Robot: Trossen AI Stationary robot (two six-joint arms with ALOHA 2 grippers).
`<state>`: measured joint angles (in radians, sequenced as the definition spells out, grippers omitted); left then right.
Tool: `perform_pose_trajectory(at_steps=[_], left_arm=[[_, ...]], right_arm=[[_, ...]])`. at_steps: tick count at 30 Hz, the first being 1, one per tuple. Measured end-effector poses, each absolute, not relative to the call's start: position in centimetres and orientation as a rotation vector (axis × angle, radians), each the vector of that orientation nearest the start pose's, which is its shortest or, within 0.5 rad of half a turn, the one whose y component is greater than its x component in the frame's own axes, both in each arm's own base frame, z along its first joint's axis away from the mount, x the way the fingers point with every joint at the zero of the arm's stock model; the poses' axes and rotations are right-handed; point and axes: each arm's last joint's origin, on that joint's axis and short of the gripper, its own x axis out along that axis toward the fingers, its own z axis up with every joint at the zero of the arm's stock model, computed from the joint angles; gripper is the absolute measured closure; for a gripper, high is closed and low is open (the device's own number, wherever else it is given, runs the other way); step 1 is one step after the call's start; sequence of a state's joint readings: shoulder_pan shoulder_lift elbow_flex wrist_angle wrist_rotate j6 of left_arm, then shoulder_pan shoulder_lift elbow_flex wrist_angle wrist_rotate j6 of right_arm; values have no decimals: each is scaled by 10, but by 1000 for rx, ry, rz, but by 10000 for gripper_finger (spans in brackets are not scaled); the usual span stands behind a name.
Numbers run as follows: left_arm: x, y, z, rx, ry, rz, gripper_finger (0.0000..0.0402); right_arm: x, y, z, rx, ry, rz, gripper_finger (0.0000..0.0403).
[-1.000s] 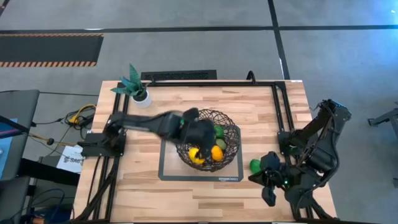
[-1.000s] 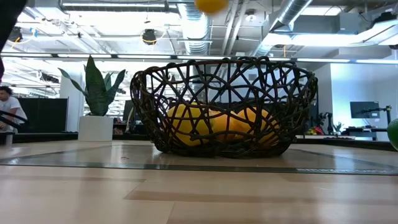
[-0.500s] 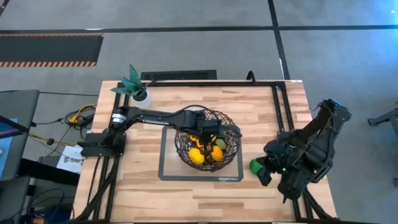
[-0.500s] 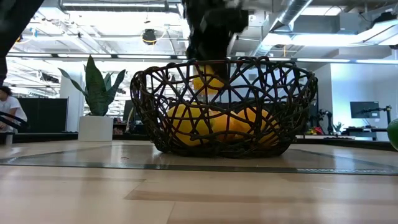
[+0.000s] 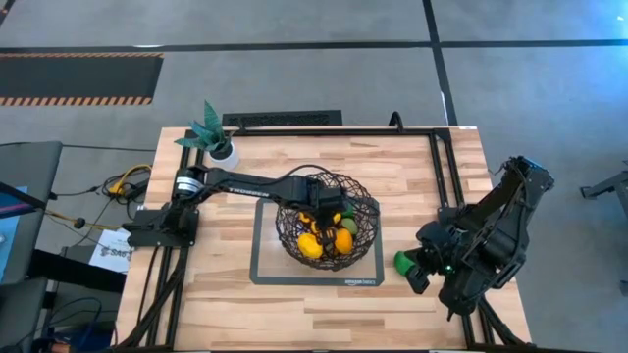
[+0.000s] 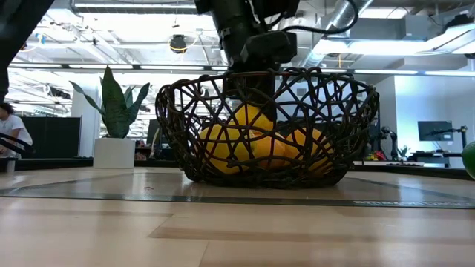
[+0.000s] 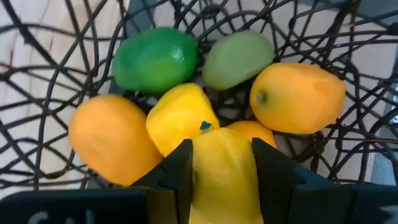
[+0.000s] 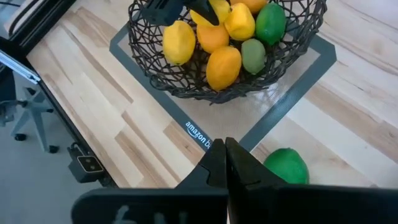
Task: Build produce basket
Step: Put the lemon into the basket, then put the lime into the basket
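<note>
The dark brown wire basket [image 5: 329, 224] stands on the grey-framed mat [image 5: 265, 267] and holds several orange, yellow and green fruits [image 7: 155, 59]. My left gripper [image 5: 329, 210] reaches down inside the basket and is shut on a yellow fruit [image 7: 224, 171]. It also shows in the low view [image 6: 251, 89]. A green lime [image 8: 287, 167] lies on the table right of the mat [image 5: 403, 261]. My right gripper [image 8: 225, 163] is shut and empty, close beside the lime, on the side away from the mat. My left gripper pinches the yellow fruit by its two sides [image 7: 200, 163] between its two fingers [image 7: 179, 168]. The fingers come from above, pointing down into the basket. The fruit sits just over the other fruits. I cannot tell whether it rests on them.
A teal-leaved plant in a white pot [image 5: 214, 139] stands at the table's far left corner. Black frame rails [image 5: 444, 167] run along the table's right and far sides. Bare wood lies left of the mat and along the near edge.
My left gripper has come down from above the rim into the basket, carrying the yellow fruit, which now sits low among the other fruits. My right gripper has gone a little toward the far edge, closer to the lime.
</note>
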<state>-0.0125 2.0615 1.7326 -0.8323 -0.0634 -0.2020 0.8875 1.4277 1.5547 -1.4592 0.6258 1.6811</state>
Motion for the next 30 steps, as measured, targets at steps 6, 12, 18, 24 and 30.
perform_pose_trajectory(at_steps=[6,12,18,24,30], left_arm=[[440,-7,237,-134,1111,139,223],[443,-10,257,-160,1080,138,93],[445,-27,283,-148,1031,94,47],[444,-66,314,-119,938,18,44],[437,-121,323,-47,855,-30,43]], right_arm=[[164,175,367,638,802,-564,399],[161,177,365,652,929,-544,381],[155,175,362,643,1067,-562,361],[151,172,354,617,1140,-607,343],[148,174,334,578,1234,-642,326]])
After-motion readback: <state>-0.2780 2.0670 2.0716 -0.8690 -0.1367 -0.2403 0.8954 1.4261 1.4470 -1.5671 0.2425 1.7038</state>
